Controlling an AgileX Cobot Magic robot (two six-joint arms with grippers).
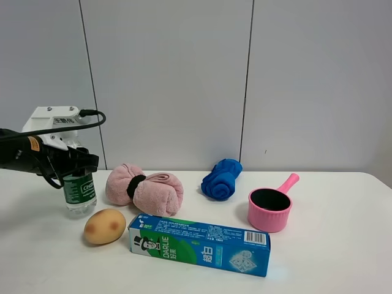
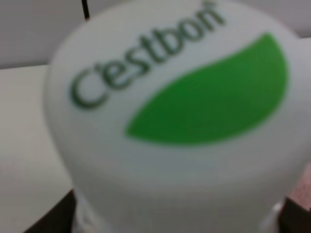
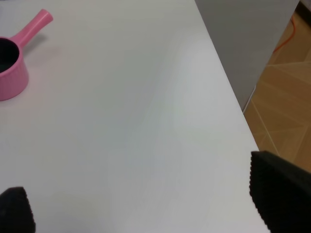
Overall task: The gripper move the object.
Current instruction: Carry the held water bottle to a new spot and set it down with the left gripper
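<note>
One bottle (image 1: pixel 80 195) stands upright at the far left of the desk (image 1: pixel 343 260). The left gripper (image 1: pixel 78 164) reaches in from the left, and its jaws are closed on the bottle's top part, above the green label. The left wrist view is filled by the one white cap (image 2: pixel 170 111), which carries a green leaf and green lettering.

Just near and right of the bottle lies one potato (image 1: pixel 105 226). One box (image 1: pixel 199 244) lies flat beside the potato, to its right. There are two rolled towels behind them: a pink towel (image 1: pixel 147 188) and, further right, a blue towel (image 1: pixel 222 179). One pink pan (image 1: pixel 269 209) sits right of the box.

The right gripper (image 3: pixel 146 206) hangs over bare desk at the right edge, well apart from the pan, with its jaws spread wide and holding nothing.
</note>
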